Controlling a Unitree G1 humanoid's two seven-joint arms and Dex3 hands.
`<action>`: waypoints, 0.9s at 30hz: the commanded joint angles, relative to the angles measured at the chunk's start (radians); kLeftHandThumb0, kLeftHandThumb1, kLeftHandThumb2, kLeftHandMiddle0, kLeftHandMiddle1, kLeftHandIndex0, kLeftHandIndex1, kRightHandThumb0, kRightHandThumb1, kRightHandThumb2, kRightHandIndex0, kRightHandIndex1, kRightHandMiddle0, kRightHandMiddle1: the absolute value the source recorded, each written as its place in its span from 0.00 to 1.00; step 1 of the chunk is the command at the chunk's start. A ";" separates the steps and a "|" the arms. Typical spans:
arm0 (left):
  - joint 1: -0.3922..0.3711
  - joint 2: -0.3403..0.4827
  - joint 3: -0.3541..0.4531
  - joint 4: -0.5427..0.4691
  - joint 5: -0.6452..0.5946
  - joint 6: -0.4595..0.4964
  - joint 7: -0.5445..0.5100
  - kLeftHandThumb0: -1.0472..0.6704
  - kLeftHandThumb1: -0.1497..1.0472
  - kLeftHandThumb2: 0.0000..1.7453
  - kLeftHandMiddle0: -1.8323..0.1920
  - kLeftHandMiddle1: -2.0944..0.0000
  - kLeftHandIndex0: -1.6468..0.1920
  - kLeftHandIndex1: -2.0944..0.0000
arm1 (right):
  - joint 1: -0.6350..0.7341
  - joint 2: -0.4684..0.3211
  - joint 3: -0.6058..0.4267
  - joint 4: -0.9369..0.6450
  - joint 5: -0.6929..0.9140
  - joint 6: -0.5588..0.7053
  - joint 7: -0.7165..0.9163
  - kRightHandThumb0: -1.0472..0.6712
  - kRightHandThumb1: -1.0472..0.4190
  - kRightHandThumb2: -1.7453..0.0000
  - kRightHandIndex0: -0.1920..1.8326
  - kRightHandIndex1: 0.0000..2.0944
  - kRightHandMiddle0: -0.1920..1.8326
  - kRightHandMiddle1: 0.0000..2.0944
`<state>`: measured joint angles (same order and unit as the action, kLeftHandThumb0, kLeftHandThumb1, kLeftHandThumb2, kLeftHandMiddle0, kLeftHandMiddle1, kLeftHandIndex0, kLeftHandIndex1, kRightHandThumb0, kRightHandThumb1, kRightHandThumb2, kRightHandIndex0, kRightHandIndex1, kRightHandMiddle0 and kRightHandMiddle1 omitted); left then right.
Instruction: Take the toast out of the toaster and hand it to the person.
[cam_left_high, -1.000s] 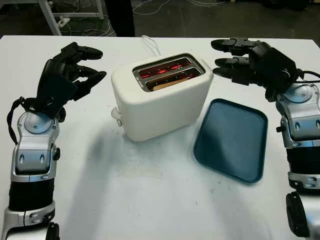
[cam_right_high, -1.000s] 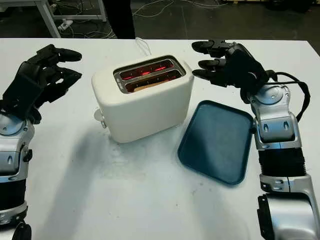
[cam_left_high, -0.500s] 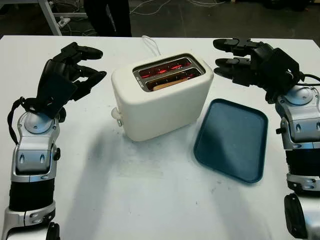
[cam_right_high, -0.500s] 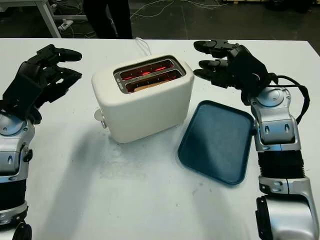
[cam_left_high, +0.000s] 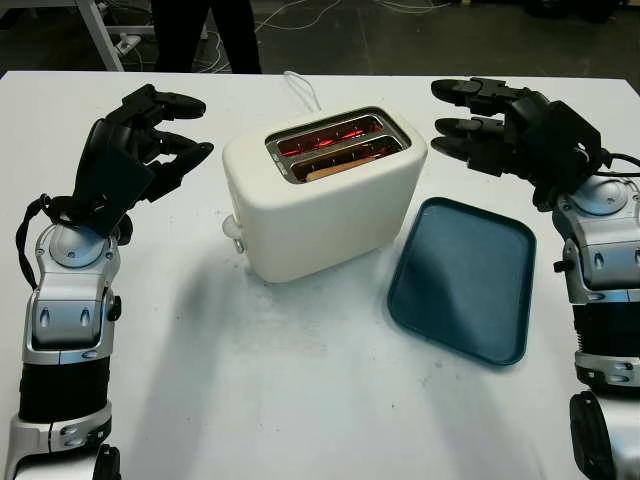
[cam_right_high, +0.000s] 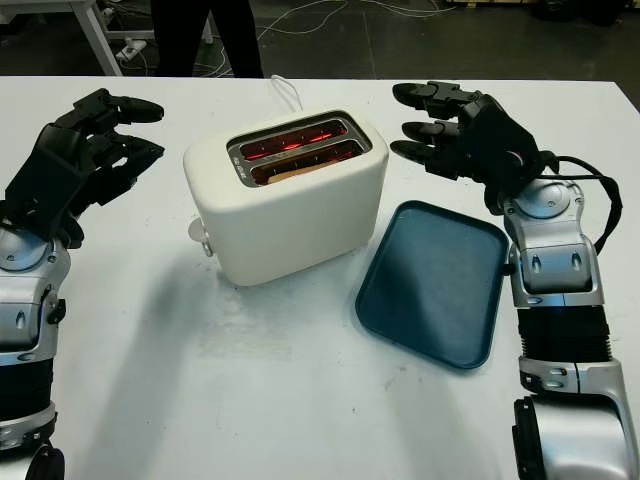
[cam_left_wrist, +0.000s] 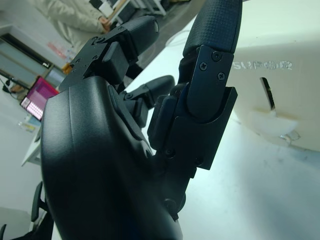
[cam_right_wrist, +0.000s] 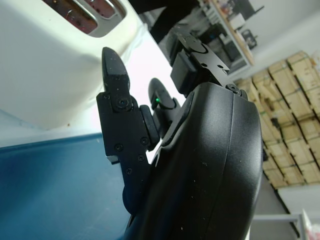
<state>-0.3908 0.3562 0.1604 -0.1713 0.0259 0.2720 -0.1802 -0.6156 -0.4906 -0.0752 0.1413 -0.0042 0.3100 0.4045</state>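
Nearest the robot, the white table (cam_left_high: 300, 400) lies bare. At about four o'clock from the table's middle a dark teal tray (cam_left_high: 462, 278) lies flat, holding nothing, its near corner pointing toward the robot.

At the centre stands a cream two-slot toaster (cam_left_high: 325, 195), turned a little so that its lever knob (cam_left_high: 233, 230) faces eight o'clock. Both slots glow red inside. The toast (cam_left_high: 335, 167) sits low in the nearer slot, only a pale tan edge of it showing below the metal rim. A white cord (cam_left_high: 300, 90) runs from the toaster's back toward twelve o'clock.

The left hand (cam_left_high: 135, 150) hovers at nine o'clock from the toaster, well apart from it, its fingers loosely curled with gaps between them and clasping nothing. The right hand (cam_left_high: 500, 135) hovers at two o'clock from the toaster, near its far right corner and above the tray's far edge; its fingers reach out straight toward the toaster, apart from one another, gripping nothing and touching nothing.

Beyond the table's far edge, at eleven o'clock, a person's dark-trousered legs (cam_left_high: 205, 35) stand on the floor beside a white frame (cam_left_high: 100, 30).
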 joint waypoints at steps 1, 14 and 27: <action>0.003 -0.002 0.002 -0.008 -0.008 -0.003 0.006 0.07 0.89 0.03 0.71 0.48 0.69 0.58 | -0.004 0.009 -0.002 0.007 0.009 -0.013 -0.008 0.44 0.09 0.95 0.36 0.04 0.33 0.00; 0.006 -0.011 0.002 0.007 -0.013 -0.028 0.007 0.06 0.89 0.02 0.70 0.47 0.69 0.57 | -0.008 0.017 -0.002 -0.002 0.008 0.007 -0.016 0.44 0.09 0.95 0.36 0.05 0.33 0.00; 0.021 -0.015 0.002 -0.010 -0.019 -0.023 -0.003 0.08 0.88 0.00 0.70 0.46 0.69 0.56 | -0.007 0.021 -0.002 0.001 0.011 0.004 -0.017 0.45 0.09 0.95 0.36 0.06 0.33 0.00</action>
<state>-0.3781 0.3454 0.1604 -0.1719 0.0242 0.2557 -0.1812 -0.6167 -0.4764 -0.0748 0.1479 -0.0029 0.3129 0.3957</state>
